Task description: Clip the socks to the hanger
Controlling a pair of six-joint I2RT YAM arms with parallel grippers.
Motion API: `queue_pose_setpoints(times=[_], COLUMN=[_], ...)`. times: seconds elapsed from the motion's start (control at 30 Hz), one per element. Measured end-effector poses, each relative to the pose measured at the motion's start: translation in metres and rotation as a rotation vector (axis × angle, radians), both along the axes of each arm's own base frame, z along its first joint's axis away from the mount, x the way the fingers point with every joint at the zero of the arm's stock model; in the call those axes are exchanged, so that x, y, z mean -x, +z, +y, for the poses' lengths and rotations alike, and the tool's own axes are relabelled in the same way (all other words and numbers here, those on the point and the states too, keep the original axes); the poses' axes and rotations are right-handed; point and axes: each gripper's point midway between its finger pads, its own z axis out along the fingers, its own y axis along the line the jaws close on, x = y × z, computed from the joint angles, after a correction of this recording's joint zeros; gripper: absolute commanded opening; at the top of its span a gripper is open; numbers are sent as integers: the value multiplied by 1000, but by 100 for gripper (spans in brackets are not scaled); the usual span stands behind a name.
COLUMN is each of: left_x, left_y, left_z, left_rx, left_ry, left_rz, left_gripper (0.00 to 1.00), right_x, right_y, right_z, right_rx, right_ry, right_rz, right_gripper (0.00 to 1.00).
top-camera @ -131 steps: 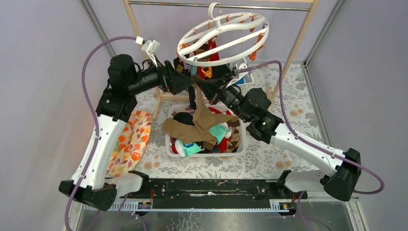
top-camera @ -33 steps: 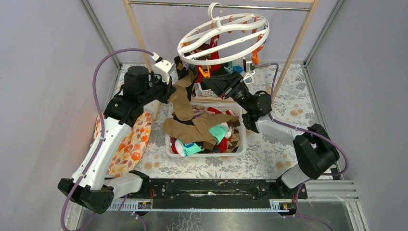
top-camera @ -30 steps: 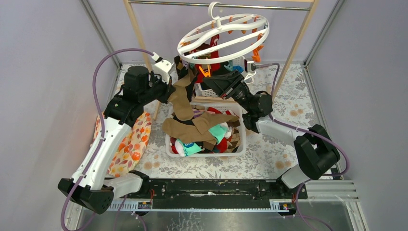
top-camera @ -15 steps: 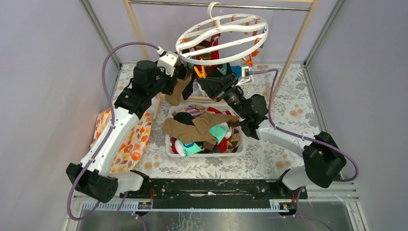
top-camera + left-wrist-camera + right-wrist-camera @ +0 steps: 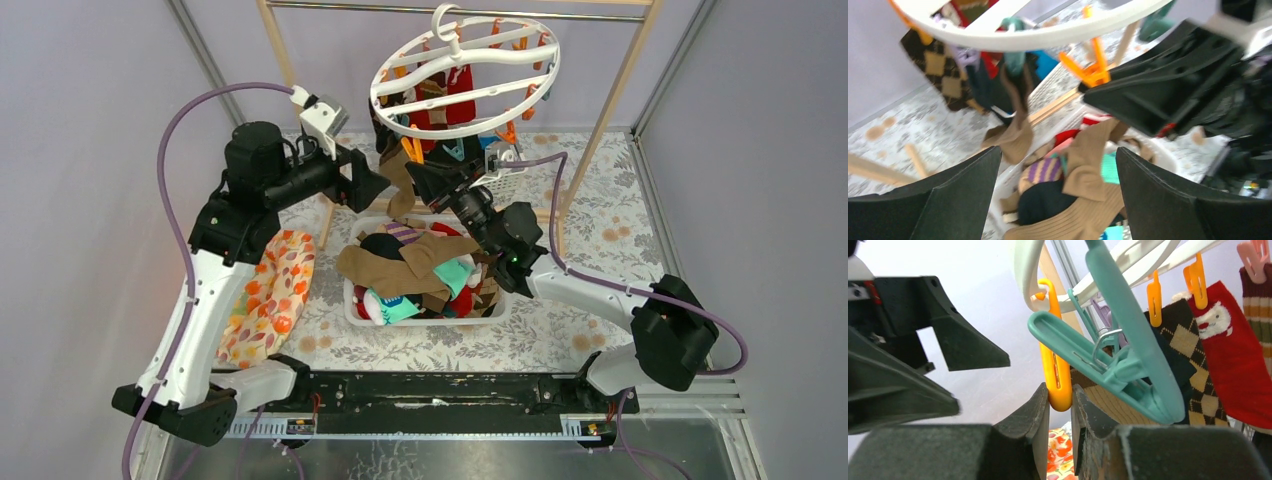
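Note:
The white ring hanger [image 5: 460, 70] hangs from the rail with red, argyle and dark socks clipped under it. A tan sock [image 5: 402, 185] dangles from a teal clip [image 5: 1013, 57], its foot [image 5: 1015, 137] free above the basket. My left gripper [image 5: 378, 185] [image 5: 1058, 150] stands wide open just left of that sock, holding nothing. My right gripper [image 5: 412, 175] [image 5: 1060, 390] is shut on an orange clip [image 5: 1057, 367] of the hanger, beside a teal clip [image 5: 1113, 365]. More socks [image 5: 420, 265] lie piled in the basket.
The white basket [image 5: 352, 300] sits mid-table below both grippers. An orange leaf-patterned cloth [image 5: 268, 295] lies to its left. A second white basket [image 5: 512, 185] stands behind the right arm. The wooden rail frame [image 5: 283, 60] rises at the back.
My left gripper stayed wide open and drew back from the tan sock to the left. The sock now hangs from the hanger. The right gripper closed on the orange clip; the hanger tilted.

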Motion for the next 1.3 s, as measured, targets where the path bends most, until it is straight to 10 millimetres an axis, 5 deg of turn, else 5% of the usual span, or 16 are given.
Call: queue_pose_setpoints(times=[0.23, 0.47, 1.0, 1.1, 1.23, 1.3], left_x=[9, -19, -38, -41, -42, -43], left_y=[35, 18, 27, 23, 23, 23], left_z=[-30, -47, -57, -59, -58, -57], left_rx=[228, 329, 410, 408, 408, 405], left_ry=[-86, -56, -46, -43, -37, -33], left_rz=[115, 273, 298, 309, 308, 302], left_gripper=[89, 84, 63, 52, 22, 11], right_x=[1, -1, -3, -4, -6, -6], right_y=[10, 5, 8, 7, 4, 2], right_z=[7, 14, 19, 19, 19, 20], right_rx=[21, 57, 92, 99, 111, 118], right_ry=[-28, -54, -101, -109, -119, -120], right_rz=[-39, -47, -77, -77, -72, -67], right_gripper=[0, 0, 0, 0, 0, 23])
